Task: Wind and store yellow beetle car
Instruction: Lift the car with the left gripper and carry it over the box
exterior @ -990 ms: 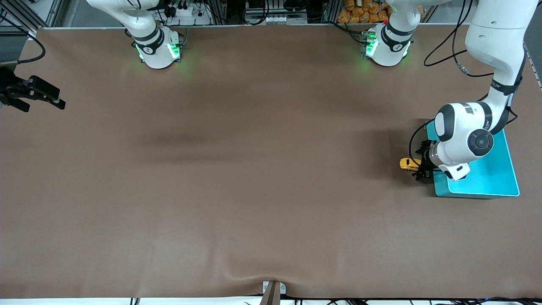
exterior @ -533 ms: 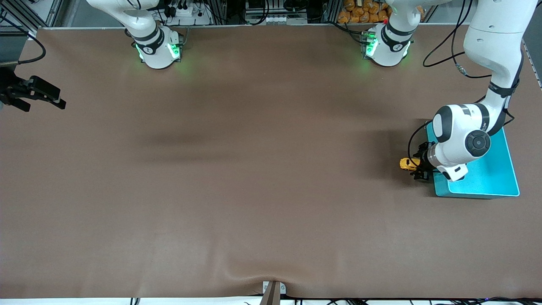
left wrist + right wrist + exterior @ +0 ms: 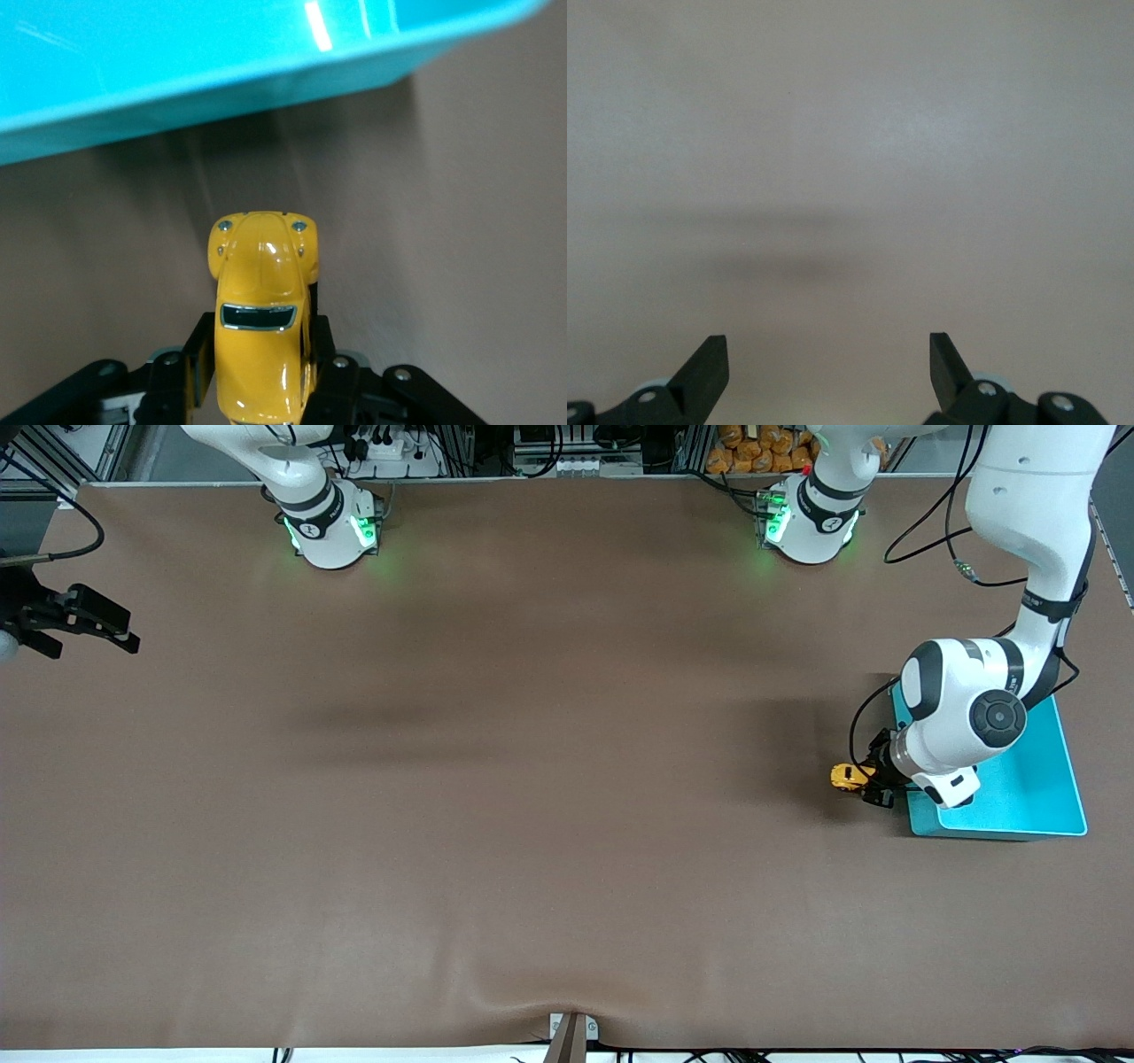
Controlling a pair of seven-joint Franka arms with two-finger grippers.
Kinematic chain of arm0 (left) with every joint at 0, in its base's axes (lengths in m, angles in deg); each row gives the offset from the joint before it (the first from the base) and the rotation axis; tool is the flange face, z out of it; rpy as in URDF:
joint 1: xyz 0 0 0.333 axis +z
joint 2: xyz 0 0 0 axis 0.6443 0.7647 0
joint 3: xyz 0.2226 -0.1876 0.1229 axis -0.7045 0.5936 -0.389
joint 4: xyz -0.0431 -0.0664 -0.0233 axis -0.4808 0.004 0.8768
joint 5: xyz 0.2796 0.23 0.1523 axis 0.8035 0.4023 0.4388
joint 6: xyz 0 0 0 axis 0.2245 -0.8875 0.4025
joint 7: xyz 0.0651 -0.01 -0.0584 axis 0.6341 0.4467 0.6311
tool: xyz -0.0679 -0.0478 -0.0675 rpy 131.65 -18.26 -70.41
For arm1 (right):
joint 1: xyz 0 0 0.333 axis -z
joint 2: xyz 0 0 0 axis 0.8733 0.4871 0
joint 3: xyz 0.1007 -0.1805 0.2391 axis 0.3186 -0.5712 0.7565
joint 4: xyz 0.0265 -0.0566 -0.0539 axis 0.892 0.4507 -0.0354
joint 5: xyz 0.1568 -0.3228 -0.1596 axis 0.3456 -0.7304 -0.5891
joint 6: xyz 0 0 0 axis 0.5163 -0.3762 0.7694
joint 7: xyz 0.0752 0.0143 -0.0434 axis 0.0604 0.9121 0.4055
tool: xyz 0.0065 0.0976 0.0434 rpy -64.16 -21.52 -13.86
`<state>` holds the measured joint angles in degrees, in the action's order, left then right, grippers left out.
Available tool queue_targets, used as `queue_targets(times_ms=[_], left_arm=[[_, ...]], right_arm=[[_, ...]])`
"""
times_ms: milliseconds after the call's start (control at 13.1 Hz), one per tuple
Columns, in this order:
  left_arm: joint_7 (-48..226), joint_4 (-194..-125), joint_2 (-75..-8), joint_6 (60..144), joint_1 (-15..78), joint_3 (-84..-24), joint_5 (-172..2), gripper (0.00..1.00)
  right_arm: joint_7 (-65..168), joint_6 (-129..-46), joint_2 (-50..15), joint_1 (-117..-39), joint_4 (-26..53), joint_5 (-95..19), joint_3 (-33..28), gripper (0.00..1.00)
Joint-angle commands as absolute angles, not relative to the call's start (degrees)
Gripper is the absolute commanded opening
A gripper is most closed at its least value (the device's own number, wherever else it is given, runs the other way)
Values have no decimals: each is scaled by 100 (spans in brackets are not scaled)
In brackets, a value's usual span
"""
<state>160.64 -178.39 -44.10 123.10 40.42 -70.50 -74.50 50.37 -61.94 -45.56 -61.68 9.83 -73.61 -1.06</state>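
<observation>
The yellow beetle car is clamped between the fingers of my left gripper, low over the brown table, just beside the teal bin on the side toward the right arm's end. In the left wrist view the car fills the space between the black fingers, and the bin's wall lies just past the car's rounded end. My left gripper is shut on the car. My right gripper waits open and empty at the right arm's end of the table; in its own view the gripper is over bare table.
The left arm's white wrist hangs over the bin and hides part of it. A grey clamp sits at the table edge nearest the front camera. Both arm bases stand along the edge farthest from it.
My left gripper has shifted slightly toward the front camera with the car in it, and the car now looks shorter, turned a little. The right arm has barely moved.
</observation>
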Motion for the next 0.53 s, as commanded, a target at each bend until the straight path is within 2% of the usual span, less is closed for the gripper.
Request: queue_targets(times_ms=[0, 228, 457], left_arm=[[16167, -17643, -4917, 11525, 3889, -7073, -7383, 1], [15547, -17431, -5224, 10698, 3897, -7082, -7304, 0], [13651, -17448, -5541, 10231, 4160, -7160, -7304, 0]], right_arm=[[5081, -6250, -4726, -6120, 1066, -7401, -77, 100], [5081, -6285, -4726, -6155, 1039, -7383, -129, 100], [5081, -6329, -4726, -6182, 1022, -7383, -129, 100]])
